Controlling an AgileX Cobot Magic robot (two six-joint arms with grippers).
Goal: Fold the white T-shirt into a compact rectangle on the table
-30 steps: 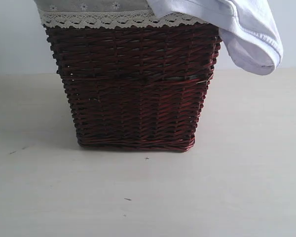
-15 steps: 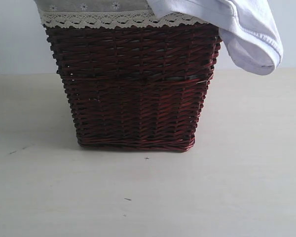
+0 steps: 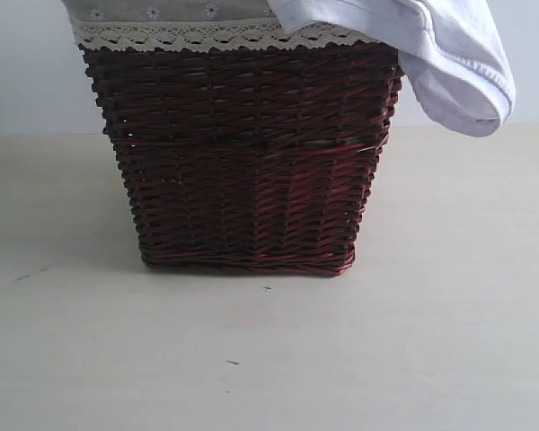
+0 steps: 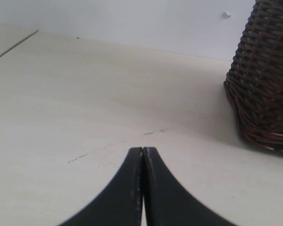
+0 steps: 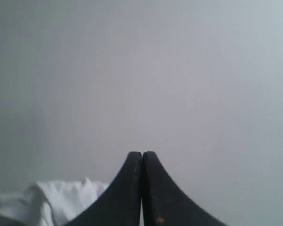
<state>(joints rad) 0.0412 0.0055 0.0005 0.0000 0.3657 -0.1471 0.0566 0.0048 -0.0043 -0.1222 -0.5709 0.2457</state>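
White short-sleeved cotton T-shirt hangs over the top right corner of a dark red-brown wicker basket, beside its grey lace-trimmed liner. The basket stands on the pale beige bench. The left pincer and the right pincer are pressed fully closed, holding nothing.

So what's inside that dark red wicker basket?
A white cotton T-shirt spills over the rim of the dark red wicker basket, beside a grey lace-trimmed liner. The woven walls hide anything deeper inside.
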